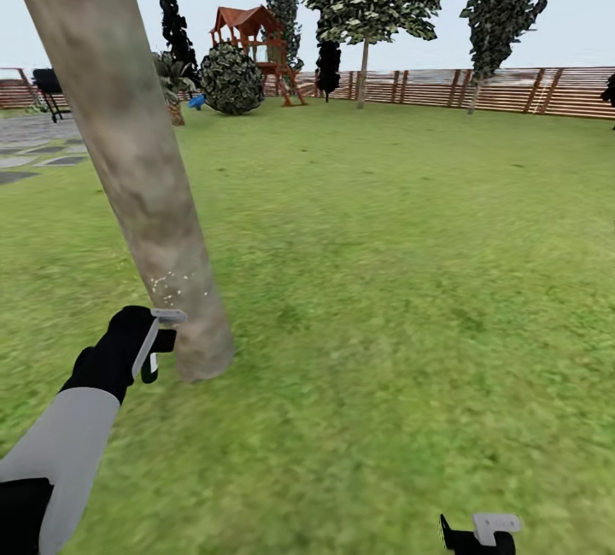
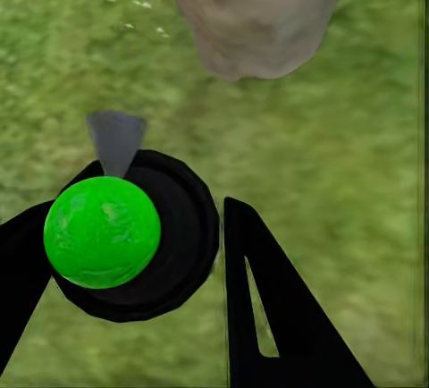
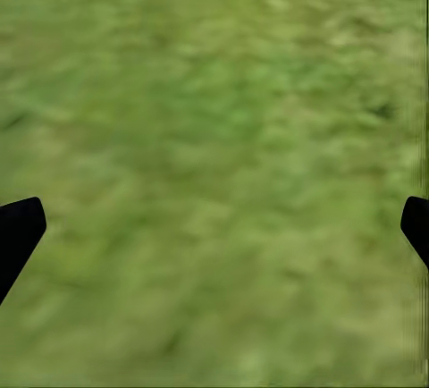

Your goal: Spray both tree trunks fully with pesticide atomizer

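Green pesticide atomizer (image 2: pixel 103 231) sits pinched in the left gripper (image 1: pixel 154 341), beside the tree trunk (image 1: pixel 145 188).

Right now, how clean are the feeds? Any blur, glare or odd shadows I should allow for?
Head view: flat even light, no glare; the tree trunk leans as if from wide-angle distortion; white specks on its bark stay readable. Left wrist view: the atomizer and the gripper's fingers are sharp, the trunk base and grass soft. Right wrist view: the grass is smeared, without detail.

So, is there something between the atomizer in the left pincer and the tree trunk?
Nothing visible. The left pincer holds the atomizer beside the trunk, with open air between; white specks already dot the bark.
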### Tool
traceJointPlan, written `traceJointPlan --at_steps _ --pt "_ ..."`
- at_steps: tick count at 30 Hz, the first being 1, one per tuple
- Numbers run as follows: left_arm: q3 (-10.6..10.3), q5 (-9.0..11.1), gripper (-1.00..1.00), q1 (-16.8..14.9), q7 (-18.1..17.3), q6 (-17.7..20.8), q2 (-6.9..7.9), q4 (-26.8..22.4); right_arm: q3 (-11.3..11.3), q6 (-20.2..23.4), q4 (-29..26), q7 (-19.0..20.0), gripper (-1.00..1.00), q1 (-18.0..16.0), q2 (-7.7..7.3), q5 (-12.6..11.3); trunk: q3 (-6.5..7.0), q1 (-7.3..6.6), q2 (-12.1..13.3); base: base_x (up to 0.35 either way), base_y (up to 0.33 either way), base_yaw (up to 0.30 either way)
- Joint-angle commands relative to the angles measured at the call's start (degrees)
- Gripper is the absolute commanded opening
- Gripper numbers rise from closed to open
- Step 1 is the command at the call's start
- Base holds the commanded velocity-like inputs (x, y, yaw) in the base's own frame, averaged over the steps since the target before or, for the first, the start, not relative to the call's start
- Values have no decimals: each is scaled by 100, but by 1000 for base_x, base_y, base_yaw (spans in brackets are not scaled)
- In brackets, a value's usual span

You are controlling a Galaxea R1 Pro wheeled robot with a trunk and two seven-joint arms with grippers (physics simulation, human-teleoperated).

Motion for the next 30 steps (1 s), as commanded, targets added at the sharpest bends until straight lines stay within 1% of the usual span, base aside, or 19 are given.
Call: traceJointPlan --at_steps 1,4,6,8,10,12,13,14,17,22,24,27,29,30 --pt "0 -56 -100 -4 -28 26 -3 -13 -49 -22 6 20 100 -5 0 36 -5 0 -2 48 -270 11" --pt "0 -56 -100 -1 -27 34 -11 -16 -49 -22 6 20 100 -5 0 38 -5 0 -2 13 -275 3" --pt "10 -71 -100 56 -30 34 3 32 -49 -22 6 20 100 -3 0 34 -5 0 -2 2 -276 0" --pt "32 -83 -100 347 -36 28 54 50 -49 -22 6 20 100 -3 0 33 -5 0 -2 1 -277 0" --pt "141 -80 -100 566 -51 16 76 45 -49 -22 6 20 100 -4 0 33 -5 0 -2 0 -277 0" --pt "307 -75 -100 656 -59 -5 77 40 -48 -22 6 20 100 -5 0 33 -5 0 -2 0 -277 3" --pt "388 -77 -100 682 -56 -112 76 46 -48 -22 6 20 100 -7 0 33 -5 0 -2 17 -277 91" --pt "415 -89 -100 690 -30 -235 71 48 -49 -22 6 20 100 -7 0 33 -5 0 -2 72 -274 177" --pt "427 -124 -100 698 13 -389 60 59 -43 -22 6 20 100 -5 2 37 -5 0 -2 166 -236 243" --pt "442 -138 -100 708 32 -442 82 221 -45 -22 6 20 100 -5 0 39 -5 0 -2 261 -176 274" --pt "416 -136 -100 708 33 -452 18 242 -46 -22 6 20 100 -3 0 36 -5 0 -2 234 -193 276" --pt "410 -133 -100 708 58 -451 -23 243 -48 -22 6 20 100 -5 0 34 -5 0 -2 144 -239 229" --pt "408 -138 -100 832 76 -457 -45 274 -49 -22 6 20 100 -4 0 37 -5 0 -2 20 -272 34" --pt "434 -139 -100 1095 77 -546 -34 263 -49 -22 6 14 100 -3 0 41 -5 0 -2 1 -277 1"
